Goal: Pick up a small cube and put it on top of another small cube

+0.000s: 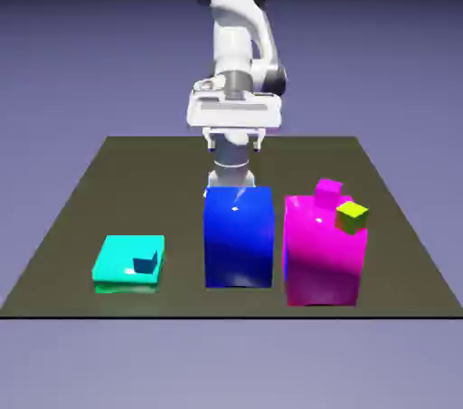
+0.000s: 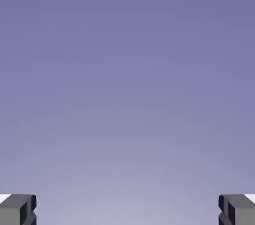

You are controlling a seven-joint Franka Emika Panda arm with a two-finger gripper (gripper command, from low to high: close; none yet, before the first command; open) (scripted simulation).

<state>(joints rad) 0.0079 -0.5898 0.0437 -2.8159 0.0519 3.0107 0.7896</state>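
Fingers [image 2: 127, 209] wide apart, empty.

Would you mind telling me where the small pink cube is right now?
In the exterior view, the small pink cube sits atop the large magenta block at right, beside the yellow-green cube.

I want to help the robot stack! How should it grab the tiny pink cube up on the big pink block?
Probably from straight above, pinching two opposite side faces of the tiny pink cube. It stands atop the big magenta block, with the yellow-green cube close by, so its top is freest. The end effector is open, holding nothing.
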